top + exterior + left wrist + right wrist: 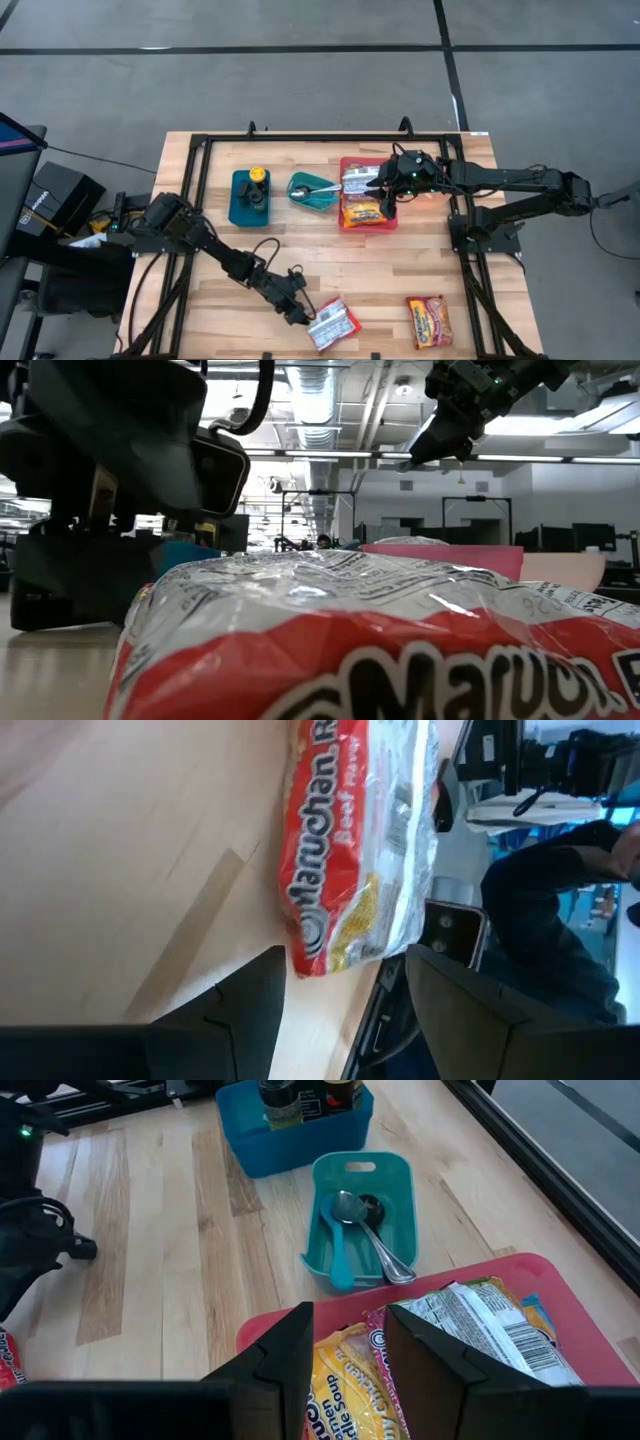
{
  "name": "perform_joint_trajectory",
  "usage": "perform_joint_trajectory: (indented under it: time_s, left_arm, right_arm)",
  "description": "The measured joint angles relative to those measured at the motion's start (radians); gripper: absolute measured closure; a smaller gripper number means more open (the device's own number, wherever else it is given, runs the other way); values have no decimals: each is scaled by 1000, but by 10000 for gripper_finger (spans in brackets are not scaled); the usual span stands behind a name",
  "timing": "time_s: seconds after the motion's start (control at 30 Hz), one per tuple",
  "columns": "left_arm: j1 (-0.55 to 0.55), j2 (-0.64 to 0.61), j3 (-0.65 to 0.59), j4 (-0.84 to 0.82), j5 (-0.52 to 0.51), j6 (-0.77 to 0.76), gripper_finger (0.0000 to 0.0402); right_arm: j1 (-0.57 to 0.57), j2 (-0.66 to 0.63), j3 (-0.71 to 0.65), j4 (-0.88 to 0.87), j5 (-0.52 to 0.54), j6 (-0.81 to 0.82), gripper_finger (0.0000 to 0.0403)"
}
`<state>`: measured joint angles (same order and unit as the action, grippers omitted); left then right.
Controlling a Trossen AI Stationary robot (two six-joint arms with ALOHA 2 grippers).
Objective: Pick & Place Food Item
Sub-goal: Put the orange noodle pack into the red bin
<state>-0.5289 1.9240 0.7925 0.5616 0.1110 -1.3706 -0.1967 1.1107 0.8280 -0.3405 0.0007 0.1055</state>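
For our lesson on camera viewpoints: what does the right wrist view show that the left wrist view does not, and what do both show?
Only the right wrist view shows the red tray with noodle packets in it, the small teal tray holding spoons, and the blue bin with bottles. Only the left wrist view shows a person's dark sleeve. Both show the wooden table and the red beef noodle packet lying just ahead of the left gripper, whose jaws stand apart.
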Motion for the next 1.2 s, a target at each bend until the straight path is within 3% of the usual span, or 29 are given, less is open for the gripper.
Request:
perform_joint_trajectory:
  time_s: [0.53, 1.2]
  left_arm:
    - [-1, 19, 2, 43, -61, 0, 205]
    - [-5, 22, 0, 33, -158, 36, 345]
  right_arm:
    - [0, 1, 0, 2, 0, 0, 283]
    - [0, 2, 0, 2, 0, 0, 283]
